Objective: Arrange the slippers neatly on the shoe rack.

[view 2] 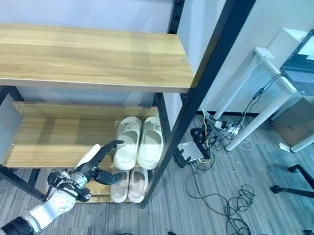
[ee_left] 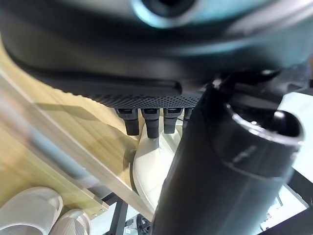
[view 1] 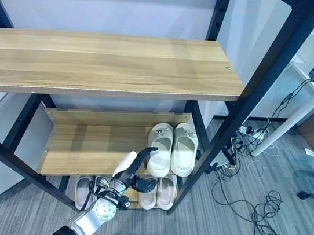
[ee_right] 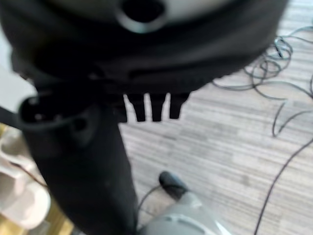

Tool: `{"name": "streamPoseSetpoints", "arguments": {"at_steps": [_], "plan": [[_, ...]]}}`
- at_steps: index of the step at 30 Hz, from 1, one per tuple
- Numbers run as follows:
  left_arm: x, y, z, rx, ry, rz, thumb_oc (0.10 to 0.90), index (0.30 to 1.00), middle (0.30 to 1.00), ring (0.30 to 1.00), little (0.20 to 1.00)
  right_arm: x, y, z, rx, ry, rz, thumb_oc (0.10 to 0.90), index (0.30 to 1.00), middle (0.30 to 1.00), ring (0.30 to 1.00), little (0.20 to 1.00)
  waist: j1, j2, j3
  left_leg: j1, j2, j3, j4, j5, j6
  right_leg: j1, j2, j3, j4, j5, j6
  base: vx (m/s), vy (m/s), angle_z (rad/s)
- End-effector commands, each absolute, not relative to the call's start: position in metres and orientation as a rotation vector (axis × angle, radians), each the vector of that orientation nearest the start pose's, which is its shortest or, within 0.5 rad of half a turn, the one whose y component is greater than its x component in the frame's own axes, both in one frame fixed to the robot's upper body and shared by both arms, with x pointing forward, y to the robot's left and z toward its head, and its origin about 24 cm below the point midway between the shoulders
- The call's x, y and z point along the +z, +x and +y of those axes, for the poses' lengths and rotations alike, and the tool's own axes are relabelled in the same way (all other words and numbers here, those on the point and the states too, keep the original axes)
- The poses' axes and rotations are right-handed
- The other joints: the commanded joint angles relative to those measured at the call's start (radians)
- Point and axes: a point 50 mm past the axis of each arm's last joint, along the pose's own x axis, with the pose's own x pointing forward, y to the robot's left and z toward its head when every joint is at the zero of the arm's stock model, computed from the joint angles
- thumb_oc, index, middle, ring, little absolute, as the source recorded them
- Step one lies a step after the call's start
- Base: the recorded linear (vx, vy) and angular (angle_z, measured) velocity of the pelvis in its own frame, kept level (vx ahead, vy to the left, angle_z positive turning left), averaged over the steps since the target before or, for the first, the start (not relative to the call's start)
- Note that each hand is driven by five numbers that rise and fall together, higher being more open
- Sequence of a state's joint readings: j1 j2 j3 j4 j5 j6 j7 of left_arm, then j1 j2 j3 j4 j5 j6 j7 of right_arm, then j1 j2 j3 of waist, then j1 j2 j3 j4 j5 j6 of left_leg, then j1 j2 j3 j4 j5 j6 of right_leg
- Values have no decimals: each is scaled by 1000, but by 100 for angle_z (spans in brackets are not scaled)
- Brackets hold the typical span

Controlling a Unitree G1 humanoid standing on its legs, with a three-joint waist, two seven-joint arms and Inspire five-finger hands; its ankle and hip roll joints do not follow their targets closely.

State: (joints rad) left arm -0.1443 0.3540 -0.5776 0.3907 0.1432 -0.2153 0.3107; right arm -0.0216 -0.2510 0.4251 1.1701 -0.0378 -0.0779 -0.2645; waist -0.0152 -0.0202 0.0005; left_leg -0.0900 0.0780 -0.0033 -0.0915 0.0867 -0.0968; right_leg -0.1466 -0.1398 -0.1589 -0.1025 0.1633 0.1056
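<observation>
Slippers are sitting in pairs on a black-framed shoe rack point(view 1: 247, 101) with wooden shelves. One cream pair point(view 1: 171, 147) is lying side by side, touching, at the right end of the middle shelf point(view 1: 82, 148), just below the centre of the frame. A second pale pair point(view 1: 157, 191) is resting on the bottom shelf directly beneath them, and another slipper point(view 1: 83, 192) is lying lower left of that pair, near the floor. The top shelf point(view 1: 106, 63) is stretching bare across the upper half of the frame.

The robot's left hand point(view 1: 131, 172) is reaching up from the lower centre, fingers straight and relaxed and the black thumb spread apart, holding nothing. It is hovering at the front edge of the middle shelf, just beside the left slipper of the cream pair; whether it is touching that slipper cannot be told. The left wrist view is showing straight fingertips point(ee_left: 151, 125) pointing at a cream slipper on the wood.

The right hand point(ee_right: 151, 105) is showing in its own wrist view above grey carpet point(ee_right: 234, 147) and cables, fingers straight, holding nothing and idle.

The step in hand is probably the squaring-up of the cream pair. The next move seems to call for a gentle sideways nudge, keeping both slippers parallel, well back from the shelf edge.
</observation>
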Motion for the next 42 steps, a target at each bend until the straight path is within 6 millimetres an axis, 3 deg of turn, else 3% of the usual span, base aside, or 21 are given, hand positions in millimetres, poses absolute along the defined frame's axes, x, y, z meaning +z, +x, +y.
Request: {"name": "streamPoseSetpoints", "arguments": {"at_steps": [1,14,26,34,42], "plan": [[18,276,87,-335,573,-178,800,900,900,900,900,-143,143,-223,-2,-660,917,800,900,900,900,900,-26,23,35,-40,-41,25,4,-66,42,46,53,4,15,-185,19,0,0,0],[31,265,152,-95,569,-185,800,900,900,900,900,-147,134,-223,-17,-639,962,800,900,900,900,900,19,19,22,-10,-48,8,4,-72,43,87,50,-15,15,-195,17,8,3,-1],[28,249,183,34,543,-144,800,900,900,900,900,-147,133,-221,-22,-620,971,800,900,900,900,900,46,13,16,4,-54,-4,4,-71,43,110,48,-32,15,-199,14,0,0,3],[12,240,191,78,421,-44,800,900,900,900,900,-147,135,-221,-26,-618,966,800,900,900,900,900,50,20,4,13,-56,-2,4,-71,47,118,43,-33,15,-196,14,-2,-3,1],[-46,216,191,130,51,279,800,900,900,900,900,-147,131,-224,-67,-572,975,800,900,900,900,900,41,32,-2,29,-61,5,4,-73,53,130,40,-27,15,-195,14,0,0,0]]}}
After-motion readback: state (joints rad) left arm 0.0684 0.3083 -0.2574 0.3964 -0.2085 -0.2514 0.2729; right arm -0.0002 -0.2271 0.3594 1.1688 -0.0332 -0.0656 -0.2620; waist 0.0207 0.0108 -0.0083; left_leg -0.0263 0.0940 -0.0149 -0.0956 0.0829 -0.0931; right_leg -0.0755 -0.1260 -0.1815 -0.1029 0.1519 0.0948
